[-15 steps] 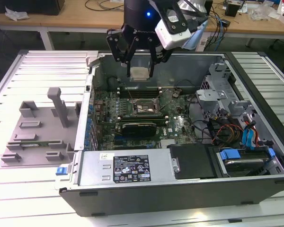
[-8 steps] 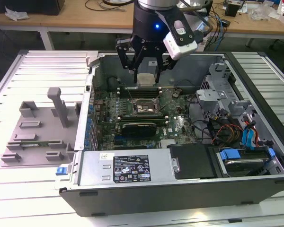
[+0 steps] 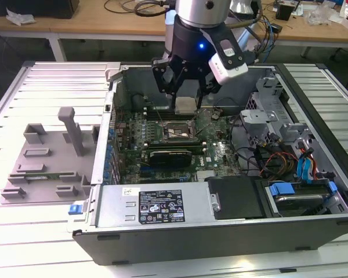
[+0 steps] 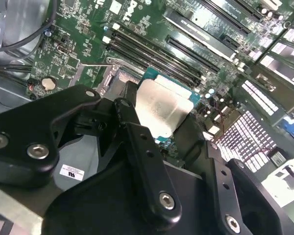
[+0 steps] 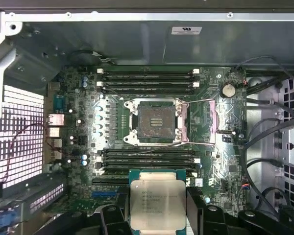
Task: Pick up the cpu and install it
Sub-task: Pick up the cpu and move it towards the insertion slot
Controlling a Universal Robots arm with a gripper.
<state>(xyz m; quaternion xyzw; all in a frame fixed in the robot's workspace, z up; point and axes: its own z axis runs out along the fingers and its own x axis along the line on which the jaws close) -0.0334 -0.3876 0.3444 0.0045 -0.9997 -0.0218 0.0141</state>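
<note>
An open computer case [image 3: 220,234] is seen lying across the centre of the exterior view on a ribbed white table [image 3: 46,87]. The green motherboard [image 3: 217,153] is exposed inside it, left of centre. The gripper [image 3: 185,102] is held above the board in the upper middle of the frame, clamped on opposite edges of the cpu [image 5: 158,201]. The socket [image 5: 157,122] is shown open and unfilled. The cpu is carried clear of the board, near the socket, with its silvery top turned toward both wrist cameras.

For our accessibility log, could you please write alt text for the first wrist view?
The gripper holds the cpu by two opposite edges over the green motherboard, whose socket lies open and empty. Black memory slots run on two sides of the socket.
</note>
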